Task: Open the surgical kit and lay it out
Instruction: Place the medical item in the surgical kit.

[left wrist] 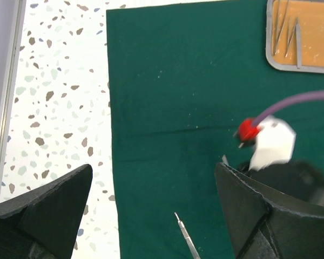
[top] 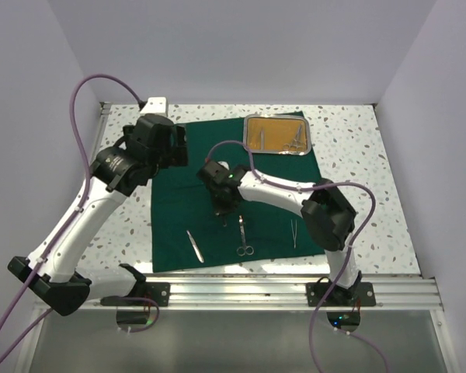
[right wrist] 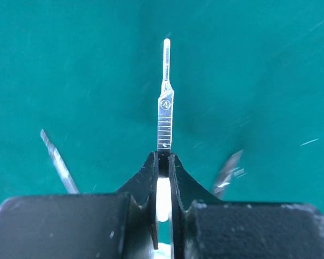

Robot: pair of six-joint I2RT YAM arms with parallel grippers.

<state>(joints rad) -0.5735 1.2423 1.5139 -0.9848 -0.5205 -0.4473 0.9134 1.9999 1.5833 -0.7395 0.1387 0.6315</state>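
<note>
Table [top: 357,155] is carrying the green cloth [top: 179,210], which is lying spread flat. The tray [top: 278,132] is sitting on the cloth's far right corner with instruments in it.

Left tool [left wrist: 154,167] is hovering over the far left of the cloth, fingers wide apart, gripping nothing.

Right tool [right wrist: 163,159] is clamping the scalpel handle [right wrist: 165,108] over mid-cloth, just beyond the laid row of tweezers [top: 195,245] and scissors [top: 243,237].

Risk: the pads are biting only the handle's middle. The handle may be prone to pivoting or slipping, then landing skewed or across the scissors.

Orientation: the long axis is running in line with the fingers. The slim blade-mount end is pointing away from the wrist, stamped face toward the wrist camera. Heading across the table: cannot tell, since the tool is hiding the handle from above.
</note>
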